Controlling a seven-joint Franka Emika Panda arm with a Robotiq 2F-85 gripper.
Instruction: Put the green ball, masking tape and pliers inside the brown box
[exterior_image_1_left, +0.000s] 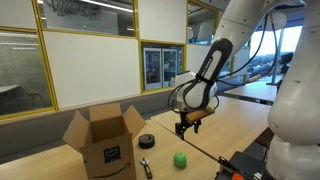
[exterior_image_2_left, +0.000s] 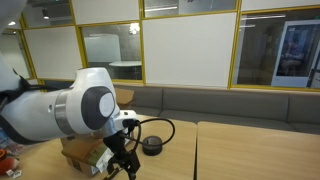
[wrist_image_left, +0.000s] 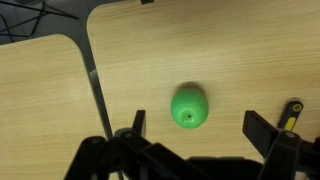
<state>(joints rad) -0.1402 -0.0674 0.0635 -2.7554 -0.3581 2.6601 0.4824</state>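
Wooden table (wrist_image_left: 230, 50): green ball (wrist_image_left: 189, 106) below spread pincer (exterior_image_1_left: 186, 128) (pliers' axis unclear).

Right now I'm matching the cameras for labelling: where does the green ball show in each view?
In an exterior view: green ball lower centre, right of the brown box.
In an exterior view: not visible; masking tape sits near centre.
Wrist view: centre, just ahead of the open gripper.
Shared landmark: masking tape, in both exterior views.
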